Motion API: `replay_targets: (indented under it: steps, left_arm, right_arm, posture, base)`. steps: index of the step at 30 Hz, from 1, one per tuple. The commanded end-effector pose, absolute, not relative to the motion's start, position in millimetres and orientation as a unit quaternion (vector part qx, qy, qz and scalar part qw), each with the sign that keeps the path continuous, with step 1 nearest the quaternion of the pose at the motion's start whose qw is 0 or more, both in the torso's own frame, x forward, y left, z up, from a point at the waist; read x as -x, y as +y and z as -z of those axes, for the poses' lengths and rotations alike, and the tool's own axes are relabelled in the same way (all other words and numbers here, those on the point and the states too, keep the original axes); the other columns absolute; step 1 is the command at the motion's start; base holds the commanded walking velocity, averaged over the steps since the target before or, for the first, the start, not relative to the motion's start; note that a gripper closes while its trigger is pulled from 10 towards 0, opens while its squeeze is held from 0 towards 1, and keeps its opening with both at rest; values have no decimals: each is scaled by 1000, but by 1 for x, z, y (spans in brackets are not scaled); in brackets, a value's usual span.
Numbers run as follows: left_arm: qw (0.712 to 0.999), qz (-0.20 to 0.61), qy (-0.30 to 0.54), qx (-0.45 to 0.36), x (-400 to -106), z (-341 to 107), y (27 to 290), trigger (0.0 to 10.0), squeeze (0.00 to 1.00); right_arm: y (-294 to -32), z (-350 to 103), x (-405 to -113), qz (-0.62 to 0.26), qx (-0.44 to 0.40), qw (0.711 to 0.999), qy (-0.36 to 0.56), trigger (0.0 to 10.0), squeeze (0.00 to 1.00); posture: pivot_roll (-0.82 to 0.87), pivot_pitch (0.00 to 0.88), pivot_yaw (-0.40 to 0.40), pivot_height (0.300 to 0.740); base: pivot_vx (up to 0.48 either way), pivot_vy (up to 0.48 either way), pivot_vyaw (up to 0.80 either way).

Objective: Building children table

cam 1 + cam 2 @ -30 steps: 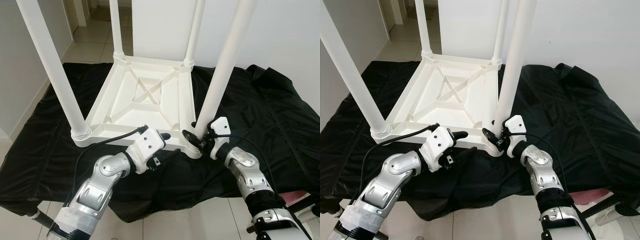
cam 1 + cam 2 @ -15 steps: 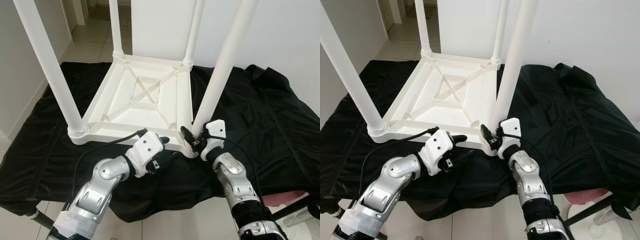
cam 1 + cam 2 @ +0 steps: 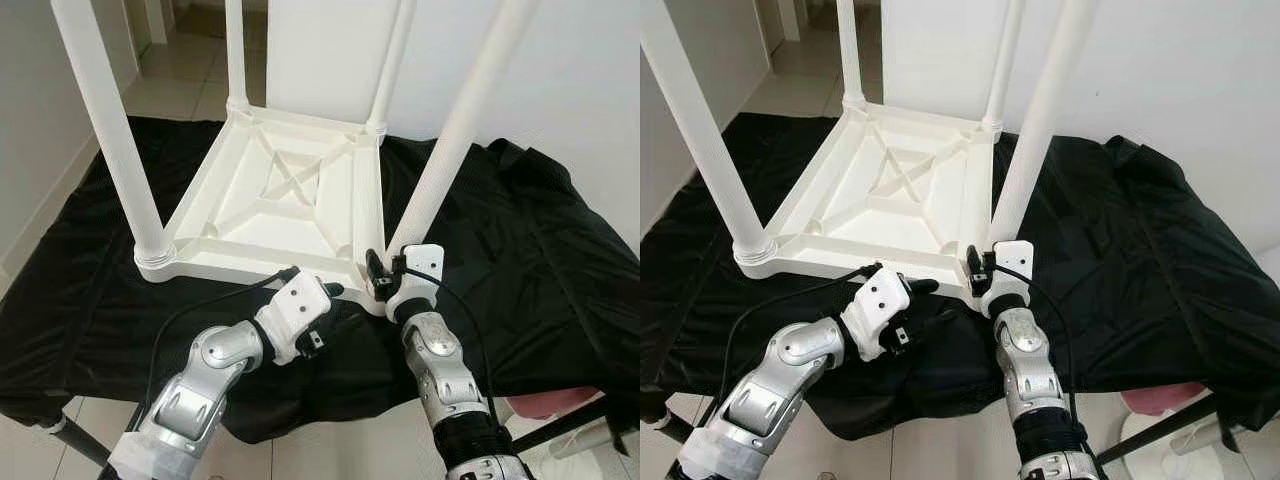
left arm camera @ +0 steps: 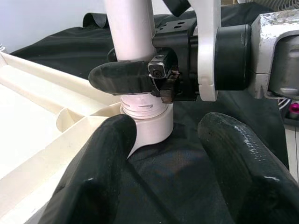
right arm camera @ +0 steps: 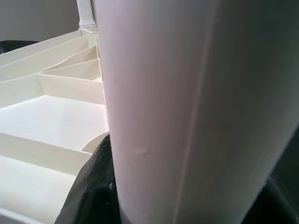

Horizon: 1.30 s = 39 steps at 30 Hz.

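A white plastic children's table (image 3: 290, 195) lies upside down on a black cloth (image 3: 520, 250), its four white legs pointing up. The right gripper (image 3: 384, 272) is at the table corner nearest the robot, its two black fingers clamped around the base of the near right leg (image 3: 455, 140), just above the socket (image 4: 147, 122) where that leg meets the frame. In the left wrist view one of those fingers (image 4: 122, 77) crosses the front of the leg, pressed against it. The right wrist view is almost all white leg, very close, with the ribbed underside of the table beyond it.

The left gripper (image 3: 330, 300) sits just beside the right one, low against the table's near edge. Its fingers (image 4: 100, 172) are spread apart and hold nothing; one appears to touch the rim of the frame, though the close view makes contact hard to judge. The other three legs stand well apart from both grippers.
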<state>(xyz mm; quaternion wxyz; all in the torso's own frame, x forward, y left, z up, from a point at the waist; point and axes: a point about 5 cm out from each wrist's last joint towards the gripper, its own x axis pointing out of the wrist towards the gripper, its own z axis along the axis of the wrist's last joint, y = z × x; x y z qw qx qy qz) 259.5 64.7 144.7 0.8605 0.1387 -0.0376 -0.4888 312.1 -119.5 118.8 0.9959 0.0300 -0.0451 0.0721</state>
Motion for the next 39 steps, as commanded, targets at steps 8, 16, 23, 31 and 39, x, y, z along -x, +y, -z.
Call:
replay_targets:
  steps: [8, 16, 23, 31, 39]
  left_arm:
    - [870, 473, -36, -138, -257, -144, 63, 10000, 0]
    - [870, 472, -34, -142, -254, -144, 66, 10000, 0]
    - [867, 474, -28, -153, -253, -141, 72, 10000, 0]
    - [870, 468, -28, -156, -255, -142, 73, 10000, 0]
    - [872, 463, -30, -156, -257, -143, 71, 10000, 0]
  right_arm:
    - [-118, -119, -306, -94, -39, 994, -43, 10000, 1000]
    - [-145, -122, -295, -153, -31, 986, -61, 10000, 0]
    - [-164, -122, -292, -208, 1, 976, -56, 10000, 0]
    - [-171, -125, -296, -256, 13, 965, -59, 10000, 0]
    - [-167, -119, -307, -304, 50, 950, -43, 10000, 0]
  posture:
    - [65, 34, -143, 740]
    - [71, 36, -144, 740]
    - [65, 33, -134, 740]
    - [47, 30, -124, 740]
    - [37, 28, -120, 740]
  base:
    - [0, 0, 0]
    - [0, 0, 0]
    - [0, 0, 0]
    - [0, 0, 0]
    - [0, 0, 0]
